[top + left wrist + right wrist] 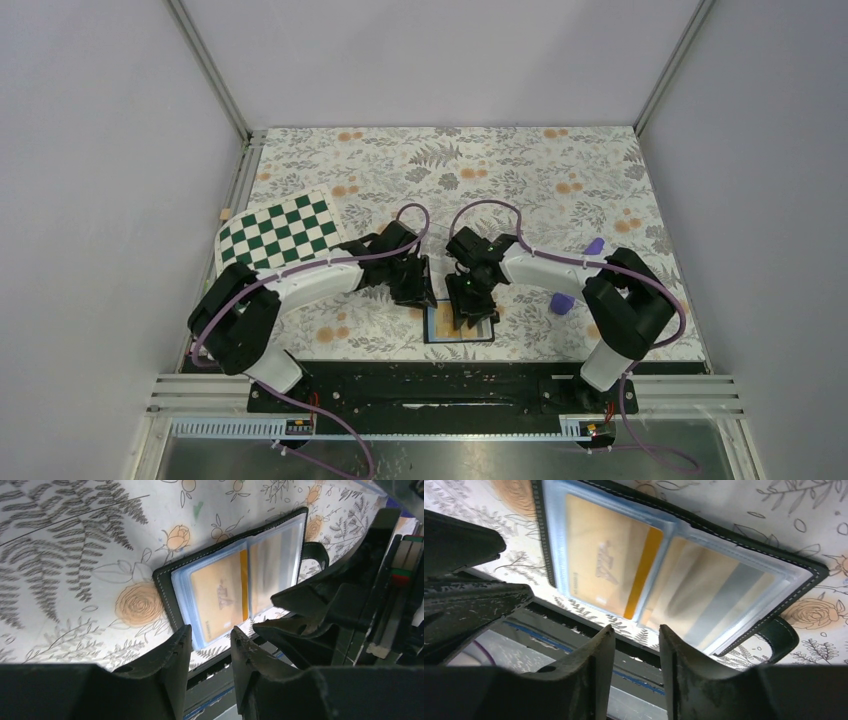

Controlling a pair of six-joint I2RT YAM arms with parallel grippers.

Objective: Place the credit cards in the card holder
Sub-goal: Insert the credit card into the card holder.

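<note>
I have both arms folded inward from their bases, elbows out, wrists meeting over the near middle of the bench (560, 170). The left gripper (210, 633) tilts down at the left side of the card holder (164, 587), its fingers (175, 652) parted by a narrow gap with nothing clamped between them. The right gripper (636, 630) hangs just beside it, over the holder's middle, and its fingers (676, 650) are likewise a little apart and empty. The card holder (809, 570) lies open and flat on the floral cloth, its snap tab (781, 635) sticking out. One of the credit cards (599, 560) sits inside the left clear pocket, and another (694, 590) shows dimly through the right one. The left card carries a faint mark in its middle, but I cannot read it.
</note>
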